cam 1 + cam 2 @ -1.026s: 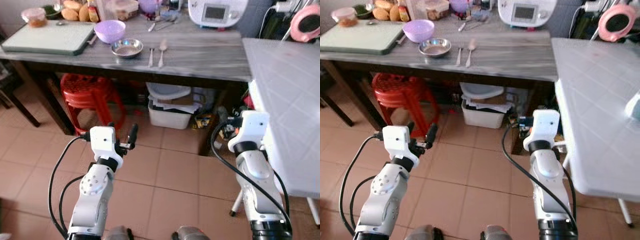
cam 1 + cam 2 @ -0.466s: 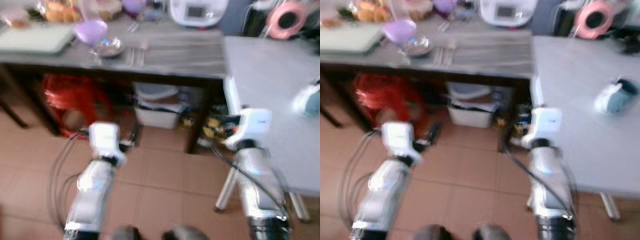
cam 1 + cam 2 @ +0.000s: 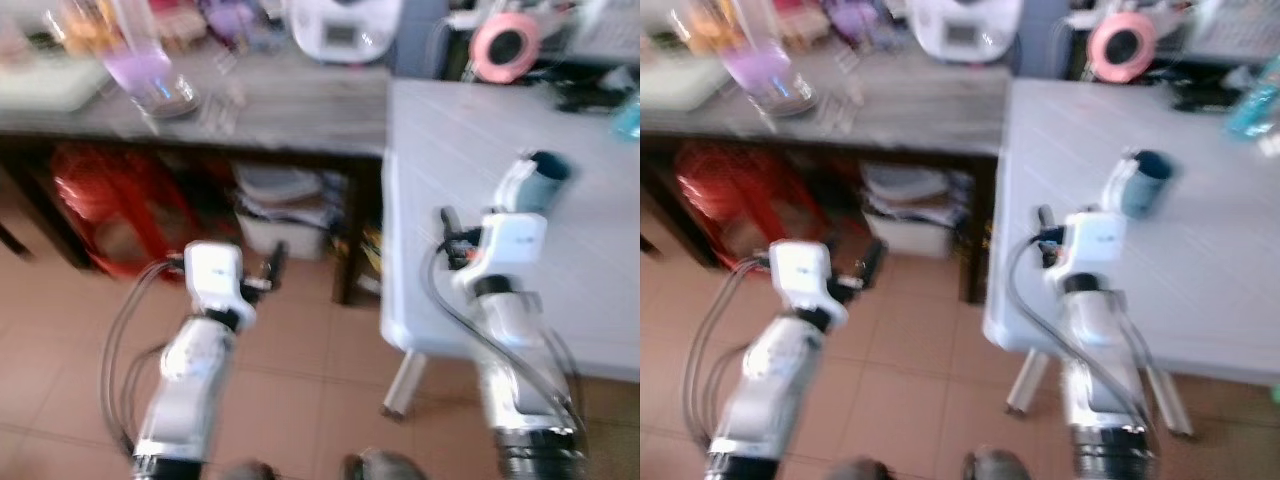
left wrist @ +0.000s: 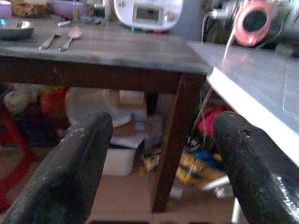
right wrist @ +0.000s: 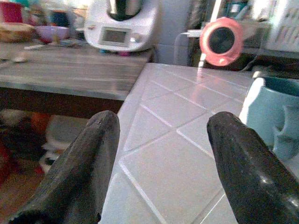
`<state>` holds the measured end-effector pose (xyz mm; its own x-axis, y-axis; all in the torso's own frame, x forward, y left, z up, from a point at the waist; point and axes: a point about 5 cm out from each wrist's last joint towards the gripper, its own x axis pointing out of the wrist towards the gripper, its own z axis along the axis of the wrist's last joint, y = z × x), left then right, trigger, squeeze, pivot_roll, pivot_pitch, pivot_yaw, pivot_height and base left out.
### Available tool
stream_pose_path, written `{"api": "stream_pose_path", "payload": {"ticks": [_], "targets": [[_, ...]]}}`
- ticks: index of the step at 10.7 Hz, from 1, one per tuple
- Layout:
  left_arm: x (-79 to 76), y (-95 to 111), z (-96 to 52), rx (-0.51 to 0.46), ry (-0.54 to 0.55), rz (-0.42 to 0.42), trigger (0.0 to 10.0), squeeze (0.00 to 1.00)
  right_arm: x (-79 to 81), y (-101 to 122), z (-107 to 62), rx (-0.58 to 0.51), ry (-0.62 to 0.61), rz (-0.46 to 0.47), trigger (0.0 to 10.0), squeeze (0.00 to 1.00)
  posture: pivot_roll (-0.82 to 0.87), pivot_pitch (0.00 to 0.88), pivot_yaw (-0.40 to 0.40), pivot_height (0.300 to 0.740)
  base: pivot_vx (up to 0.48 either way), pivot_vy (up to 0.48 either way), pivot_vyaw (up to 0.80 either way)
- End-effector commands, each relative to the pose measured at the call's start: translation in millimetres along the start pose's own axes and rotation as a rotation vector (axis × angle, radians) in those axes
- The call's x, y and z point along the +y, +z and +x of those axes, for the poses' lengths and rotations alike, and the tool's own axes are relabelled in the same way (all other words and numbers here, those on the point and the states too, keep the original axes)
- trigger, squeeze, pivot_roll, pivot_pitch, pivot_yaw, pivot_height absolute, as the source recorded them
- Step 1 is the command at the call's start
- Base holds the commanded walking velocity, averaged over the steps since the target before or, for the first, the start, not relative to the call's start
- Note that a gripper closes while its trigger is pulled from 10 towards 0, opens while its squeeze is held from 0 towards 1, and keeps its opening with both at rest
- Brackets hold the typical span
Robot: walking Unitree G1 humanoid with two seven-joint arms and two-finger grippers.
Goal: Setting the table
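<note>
Blur is seen across both eye views, so a walk or turn is judged to be the step in hand, with no grasp begun. The left gripper [image 4: 154, 154] is held low over the tiled floor [image 3: 300, 350], fingers [image 4: 74, 172] spread wide, nothing held. The right gripper [image 5: 161, 158] is held at the near edge of the white tiled worktop [image 3: 600, 270], fingers [image 5: 238, 163] likewise spread wide and empty.

Tableware is located on the grey wooden worktop [image 4: 117, 46], to the robot's left: a steel bowl [image 4: 14, 29], with a fork [image 4: 49, 39] and a spoon [image 4: 70, 38] lying side by side just beside it. A purple bowl [image 3: 140, 68] is seen behind the steel one. A blue-and-white mug [image 3: 535, 180] is standing upright on the white tiled worktop, just ahead of the right gripper. A white appliance [image 4: 147, 11] and a pink round object [image 5: 222, 41] are set at the back.

For a good step:
- Motion should be settled before any reach is committed; targets are smeared in the eye views.
- The dark leg [image 4: 170, 140] of the grey worktop sits near the left gripper's line; it should be cleared.
- If the mug is the target, it is best approached from the side, across the body, and kept upright on placement.
- Fork and spoon lie flat and thin; a pinch from above at the handles is judged safest.
</note>
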<state>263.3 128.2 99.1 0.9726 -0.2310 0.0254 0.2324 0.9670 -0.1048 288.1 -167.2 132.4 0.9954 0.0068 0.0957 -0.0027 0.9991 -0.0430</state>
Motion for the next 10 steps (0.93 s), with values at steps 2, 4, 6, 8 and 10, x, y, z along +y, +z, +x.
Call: {"api": "stream_pose_path", "payload": {"ticks": [2,4,6,8,10], "targets": [[-1.0,3.0,2.5,-0.005,-0.005,0.011,10.0,0.00,-4.6,3.6,5.7,-0.020,-0.014,-0.010,10.0,0.00,-0.08,0.053,0.047,0.740,0.000,-0.225,0.00],[-0.3,3.2,4.4,0.001,-0.005,0.019,10.0,0.00,-7.7,4.1,9.9,-0.017,-0.030,-0.005,10.0,0.00,-0.07,0.060,0.053,0.740,0.000,0.000,0.00],[1.0,6.8,4.6,-0.004,-0.003,0.026,10.0,0.00,-5.1,7.6,15.3,-0.030,-0.032,-0.005,10.0,0.00,-0.07,0.094,0.064,0.740,0.000,0.000,-0.54],[2.1,8.7,0.7,-0.006,-0.008,0.043,10.0,0.00,-0.2,8.2,18.0,-0.035,-0.028,-0.002,10.0,0.00,-0.06,0.119,0.073,0.740,0.000,0.000,-0.22],[5.0,10.2,-1.7,-0.003,-0.012,0.056,10.0,0.00,1.1,9.5,21.8,-0.042,-0.024,-0.003,10.0,0.00,-0.05,0.128,0.079,0.740,0.000,0.000,0.00]]}}
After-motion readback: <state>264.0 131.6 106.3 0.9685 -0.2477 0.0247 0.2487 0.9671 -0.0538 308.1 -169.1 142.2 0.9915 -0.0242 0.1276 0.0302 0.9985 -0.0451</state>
